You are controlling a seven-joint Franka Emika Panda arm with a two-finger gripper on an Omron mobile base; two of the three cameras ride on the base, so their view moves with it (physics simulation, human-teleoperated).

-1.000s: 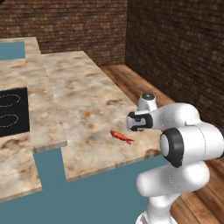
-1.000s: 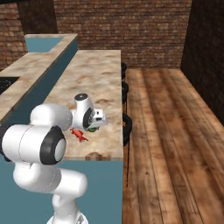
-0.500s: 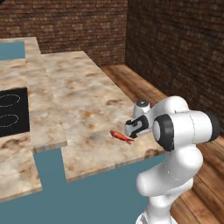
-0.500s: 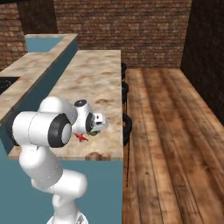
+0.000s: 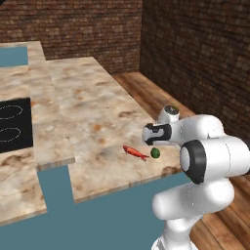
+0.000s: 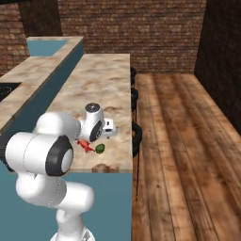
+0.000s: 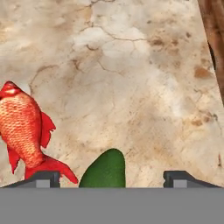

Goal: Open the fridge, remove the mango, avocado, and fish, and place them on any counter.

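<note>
The green avocado (image 7: pixel 105 170) lies on the beige speckled counter (image 7: pixel 131 65), right beside the red-orange fish (image 7: pixel 22 131). My gripper (image 7: pixel 111 178) hangs just over the avocado and is open, its two dark tips wide apart with a gap on either side of the fruit. From the left base camera, the fish (image 5: pixel 135 152) and avocado (image 5: pixel 155 153) rest near the counter's (image 5: pixel 88 112) front right corner, under my hand (image 5: pixel 157 134). From the right, the fish (image 6: pixel 84 145) and avocado (image 6: pixel 100 148) sit just below the hand (image 6: pixel 96 127). The fridge and mango are out of view.
A black cooktop (image 5: pixel 12 124) with white rings is set into the counter at the left. Dark stools (image 6: pixel 136 136) line the counter's right edge above the wooden floor (image 6: pixel 188 141). Brick walls (image 5: pixel 195 58) close the room behind and to the right.
The jaws have opened and the avocado has left them; it now rests on the counter by the fish. The arm's elbow has swung outward.
</note>
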